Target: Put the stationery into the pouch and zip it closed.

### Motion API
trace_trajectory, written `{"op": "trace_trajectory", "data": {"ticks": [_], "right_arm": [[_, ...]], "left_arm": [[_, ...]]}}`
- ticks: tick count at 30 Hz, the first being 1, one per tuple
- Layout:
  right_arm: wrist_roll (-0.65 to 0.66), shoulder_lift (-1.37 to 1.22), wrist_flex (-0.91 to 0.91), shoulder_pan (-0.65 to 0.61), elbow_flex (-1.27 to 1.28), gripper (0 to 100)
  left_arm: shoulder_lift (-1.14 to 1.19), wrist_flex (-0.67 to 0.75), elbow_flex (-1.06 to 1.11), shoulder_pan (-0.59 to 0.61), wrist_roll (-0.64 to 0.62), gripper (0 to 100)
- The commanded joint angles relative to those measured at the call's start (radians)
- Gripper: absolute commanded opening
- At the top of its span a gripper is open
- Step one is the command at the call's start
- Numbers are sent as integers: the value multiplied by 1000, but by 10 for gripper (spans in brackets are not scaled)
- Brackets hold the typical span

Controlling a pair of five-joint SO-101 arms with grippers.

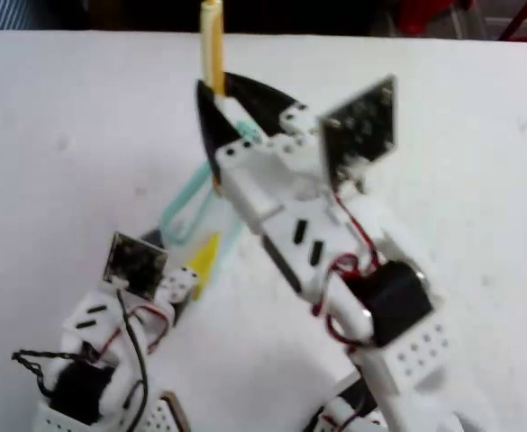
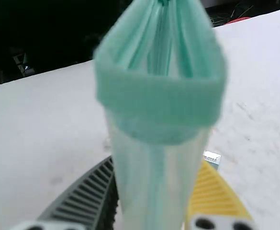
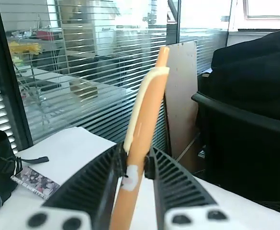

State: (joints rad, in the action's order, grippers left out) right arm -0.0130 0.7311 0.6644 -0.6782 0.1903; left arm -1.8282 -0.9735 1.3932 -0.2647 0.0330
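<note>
A slim, smooth orange pen (image 3: 142, 124) is clamped lengthwise between the ribbed jaws of the right gripper (image 3: 135, 158). A translucent teal-edged pouch (image 2: 159, 96), probably soft plastic, is held by the left gripper (image 2: 156, 172) above the white counter (image 2: 44, 124).

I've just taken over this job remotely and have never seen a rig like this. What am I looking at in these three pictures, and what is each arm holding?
These are two small robot arms side by side at a white table, each ending in a two-fingered gripper. The high view looks down on both arms from a fixed camera. The other two pictures come from cameras on the wrists and look out along each gripper. In the left wrist view, the left gripper is clamped on the pouch, which is translucent with a teal rim, and its mouth appears open. In the right wrist view, the right gripper is closed on an orange pen. From above, the pen is near the pouch's far end, but I cannot tell whether its tip is inside.
</note>
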Motion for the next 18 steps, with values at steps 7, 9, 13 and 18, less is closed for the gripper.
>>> {"op": "trace_trajectory", "data": {"ticks": [7, 9, 13, 18], "right_arm": [[-11, -130, -120, -41, -8, 16], [-11, -151, -111, -41, 0, 16], [-11, -130, -117, -42, 80, 16], [-11, -7, -110, -44, 199, 16]], "left_arm": [[-2, -3, -46, 12, 12, 199], [-2, -3, -46, 12, 12, 199], [-2, 2, -44, 12, 12, 199], [-2, 12, -44, 58, 11, 199]]}}
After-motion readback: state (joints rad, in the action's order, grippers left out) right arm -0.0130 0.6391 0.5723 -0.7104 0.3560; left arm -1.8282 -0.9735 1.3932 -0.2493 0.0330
